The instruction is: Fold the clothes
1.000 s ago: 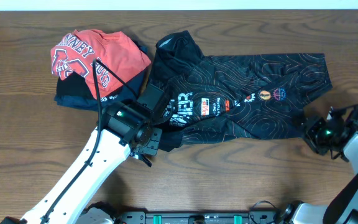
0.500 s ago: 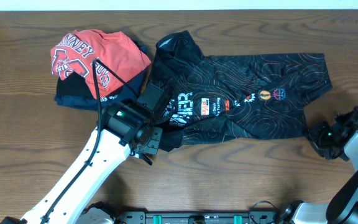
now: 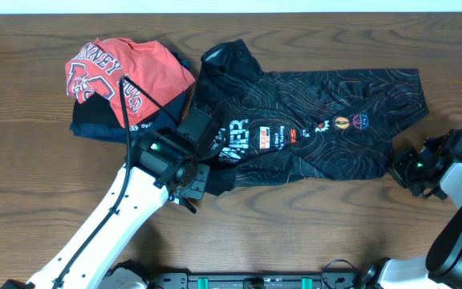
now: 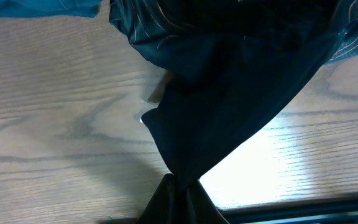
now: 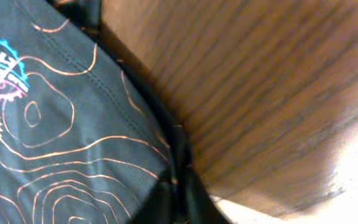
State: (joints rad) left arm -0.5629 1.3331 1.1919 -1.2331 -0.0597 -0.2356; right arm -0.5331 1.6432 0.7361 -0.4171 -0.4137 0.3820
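The black jersey with thin contour lines, white lettering and a row of small logos lies spread across the table's middle and right. My left gripper is at its lower left corner, shut on a bunch of the black cloth, which hangs taut from the gripper well above the wood. My right gripper sits at the lower right corner. In the right wrist view the jersey runs into this gripper, whose jaws are pinched on the hem.
A red T-shirt with white lettering lies on a folded navy garment at the back left, touching the jersey's left side. Bare wooden table runs along the front. The left arm's white link crosses the front left.
My right gripper has shifted slightly left onto the jersey's lower right corner and shut on the hem. The left gripper and the cloth it holds have not moved.
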